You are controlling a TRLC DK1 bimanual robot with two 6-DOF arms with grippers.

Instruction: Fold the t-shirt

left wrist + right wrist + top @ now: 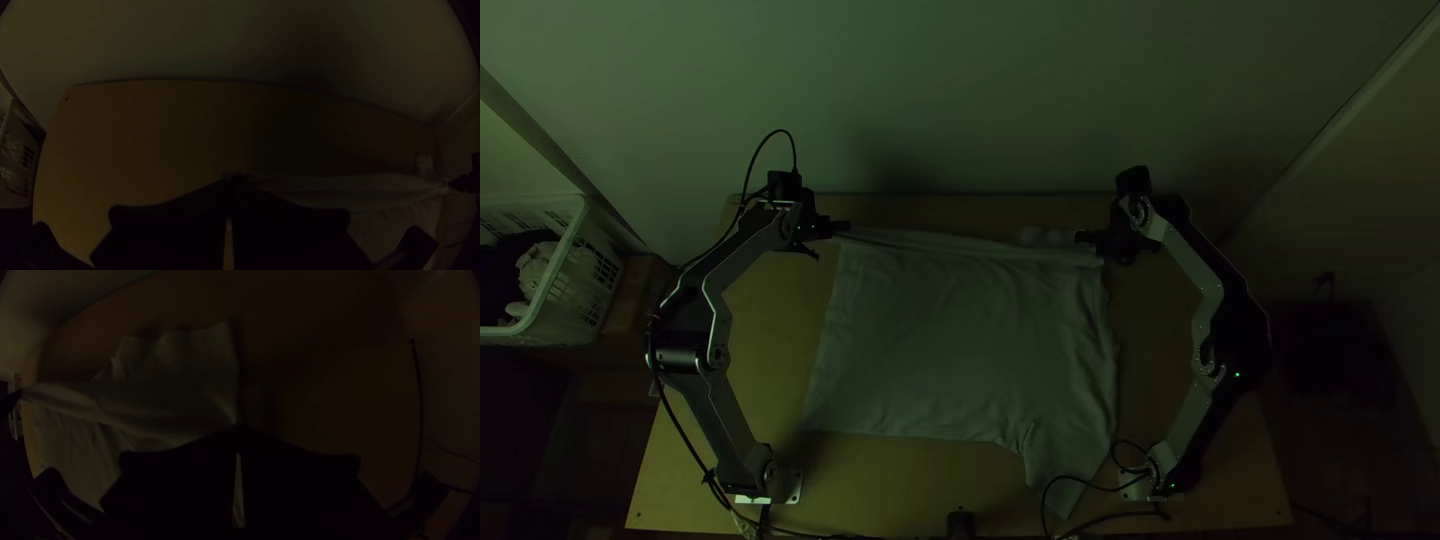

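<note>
The pale t-shirt (960, 340) lies spread over the table, a sleeve-like part sticking out toward the near edge at right. Its far edge is drawn into a taut band between the grippers. At that edge's left end is my left gripper (846, 228); at its right end, my right gripper (1082, 240). In the left wrist view the left gripper (231, 181) is shut on the shirt (350, 189). The right wrist view has the right gripper (239, 427) shut on a corner of the shirt (165, 405), with some cloth lying beyond the band.
A white basket (565, 270) holding dark and pale items stands left of the wooden table (1180, 510). A pale wall rises behind the table's far edge. Black cables run along the near edge, one crossing the sleeve-like part, near a small dark object (960, 524).
</note>
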